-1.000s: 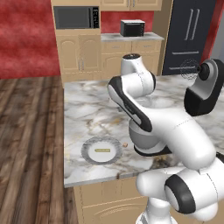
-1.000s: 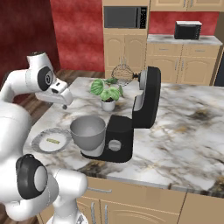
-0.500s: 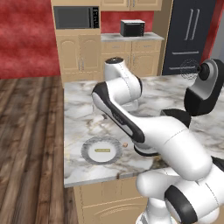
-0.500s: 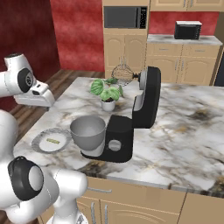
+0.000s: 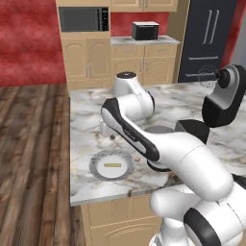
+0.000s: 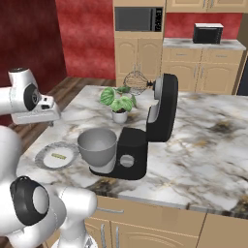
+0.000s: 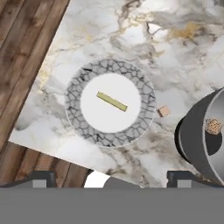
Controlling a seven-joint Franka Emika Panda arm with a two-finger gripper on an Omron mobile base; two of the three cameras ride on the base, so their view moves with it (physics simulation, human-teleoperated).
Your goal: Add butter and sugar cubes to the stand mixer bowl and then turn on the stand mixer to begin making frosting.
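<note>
Marble worktop [image 6: 203, 145] carries everything you need. Your stand mixer [image 6: 145, 135] stands near the front edge with its head tilted back, and the stand mixer bowl [image 6: 97, 145] sits on its base; in the hand view one of the sugar cubes [image 7: 213, 126] lies inside it. Your plate [image 7: 83, 94] rests at the front left corner, the butter [image 7: 111, 101] lying flat across its middle. Another cube [image 7: 164, 111] sits on the marble between plate and bowl. Your pincer [image 7: 111, 179] hangs well above the plate, jaws spread wide, holding nothing.
</note>
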